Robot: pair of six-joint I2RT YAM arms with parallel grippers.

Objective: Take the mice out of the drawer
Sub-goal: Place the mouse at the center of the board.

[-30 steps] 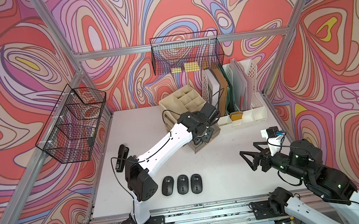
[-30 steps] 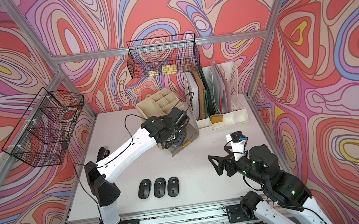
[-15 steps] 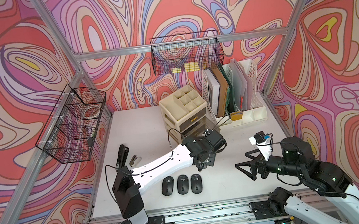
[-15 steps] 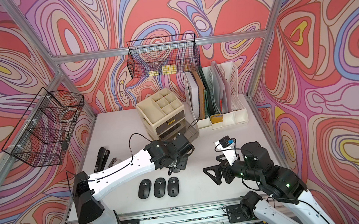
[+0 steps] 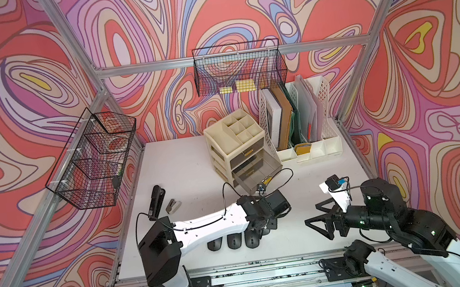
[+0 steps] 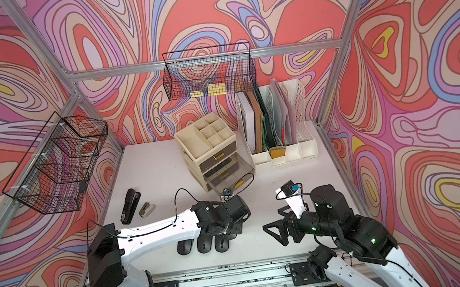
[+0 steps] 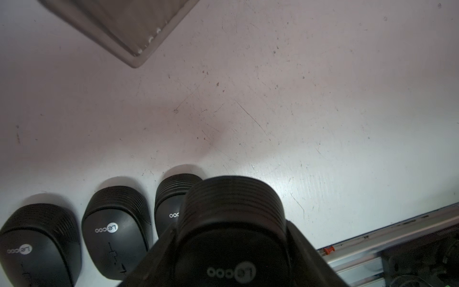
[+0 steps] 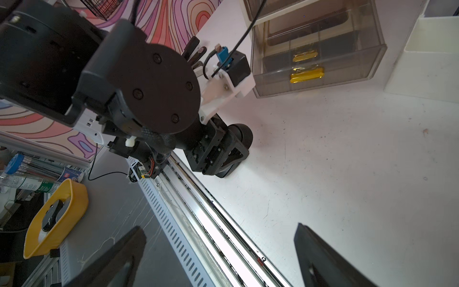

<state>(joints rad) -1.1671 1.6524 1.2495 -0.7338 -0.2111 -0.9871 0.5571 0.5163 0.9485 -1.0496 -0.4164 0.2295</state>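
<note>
Three mice [image 5: 233, 241] lie in a row on the bench [image 5: 181, 171]. Just right of them, the left gripper [image 5: 259, 229] clamps a fourth mouse [image 7: 231, 211] low over the bench, apparently the placing step. Next it should set the mouse down beside the row and let go. Behind, the drawer [image 8: 347, 72] stands pulled out. The right gripper [image 8: 218, 227] gapes wide and empty.

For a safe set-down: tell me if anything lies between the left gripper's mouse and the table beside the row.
Nothing visible does. The left gripper holds the mouse over bare table, close beside the row's end mouse.
</note>
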